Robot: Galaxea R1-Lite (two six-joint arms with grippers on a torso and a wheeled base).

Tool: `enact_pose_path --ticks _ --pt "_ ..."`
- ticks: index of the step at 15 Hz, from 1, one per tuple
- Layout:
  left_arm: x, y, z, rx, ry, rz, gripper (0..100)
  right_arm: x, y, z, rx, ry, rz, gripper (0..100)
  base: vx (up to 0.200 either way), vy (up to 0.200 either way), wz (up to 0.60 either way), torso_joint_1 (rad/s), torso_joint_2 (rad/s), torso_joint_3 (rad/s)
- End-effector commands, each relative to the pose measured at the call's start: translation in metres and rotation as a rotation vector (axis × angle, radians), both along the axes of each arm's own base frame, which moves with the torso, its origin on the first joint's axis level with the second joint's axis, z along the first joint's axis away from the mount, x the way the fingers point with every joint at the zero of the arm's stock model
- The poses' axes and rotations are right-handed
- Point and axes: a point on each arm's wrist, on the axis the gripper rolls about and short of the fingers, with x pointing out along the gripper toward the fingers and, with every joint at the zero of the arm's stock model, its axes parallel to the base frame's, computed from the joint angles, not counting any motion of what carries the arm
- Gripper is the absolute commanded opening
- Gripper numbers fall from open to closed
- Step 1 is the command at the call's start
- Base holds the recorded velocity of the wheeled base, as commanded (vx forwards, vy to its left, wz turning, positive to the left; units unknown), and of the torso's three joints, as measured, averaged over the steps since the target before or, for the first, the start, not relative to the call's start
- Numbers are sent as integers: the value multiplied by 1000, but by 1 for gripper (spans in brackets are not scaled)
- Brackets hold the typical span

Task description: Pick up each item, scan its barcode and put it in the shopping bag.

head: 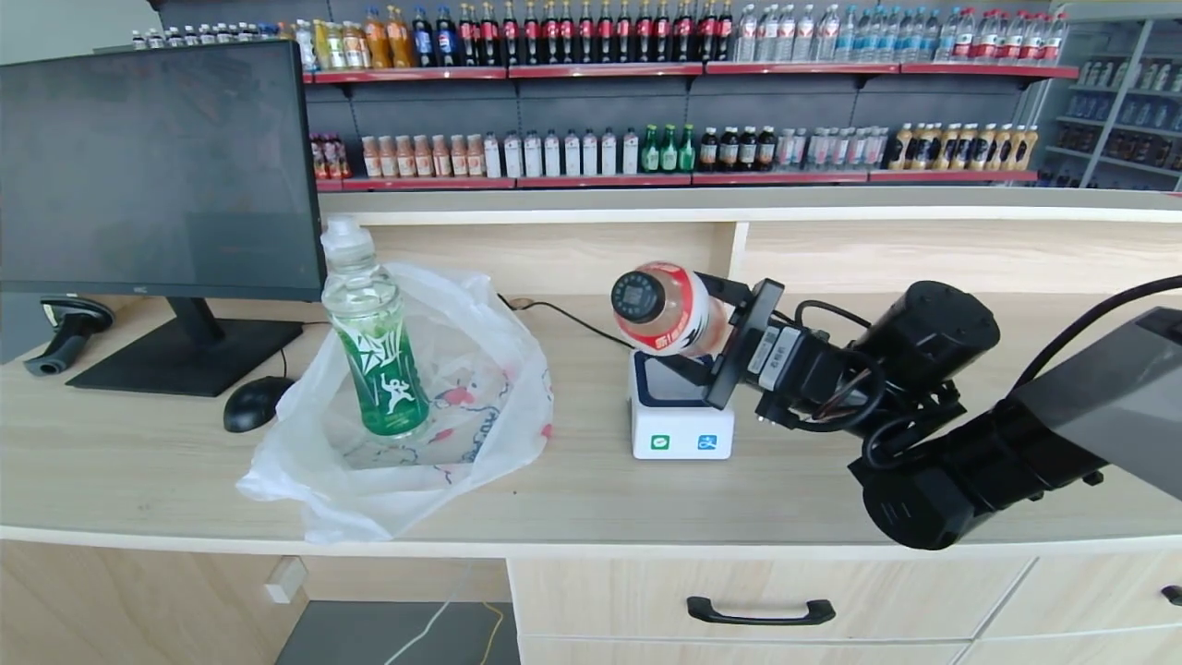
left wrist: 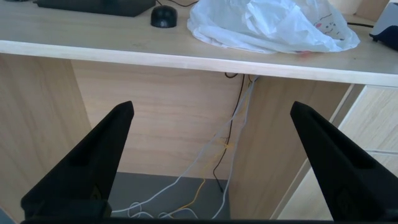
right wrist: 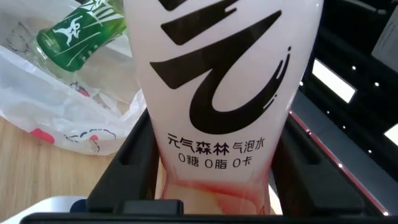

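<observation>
The right gripper [head: 694, 323] grips a pink bottle [head: 657, 309], held on its side just above the white scanner [head: 681, 432], apparently not touching it; to the left, a green bottle [head: 377, 356] stands upright in the shopping bag [head: 489, 397] on the counter [head: 794, 489]; the left gripper [left wrist: 211, 163], fingers spread wide, hangs below the counter's near edge.

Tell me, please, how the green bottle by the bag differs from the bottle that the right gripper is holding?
The green bottle stands upright and free in the spread-open shopping bag. The pink bottle lies nearly level, clamped in the right gripper above the scanner.
The green bottle has a green label and a white cap. The pink bottle has a white-and-red label, and its cap has a dark top.
Both are capped plastic drink bottles.
</observation>
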Motion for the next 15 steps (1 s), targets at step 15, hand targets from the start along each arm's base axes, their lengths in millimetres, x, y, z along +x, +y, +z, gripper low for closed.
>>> enact_pose_path --ticks 15 --pt "0 0 0 0 1 0 100 -1 -2 -21 -57 16 -15 0 0 0 0 0 0 0"
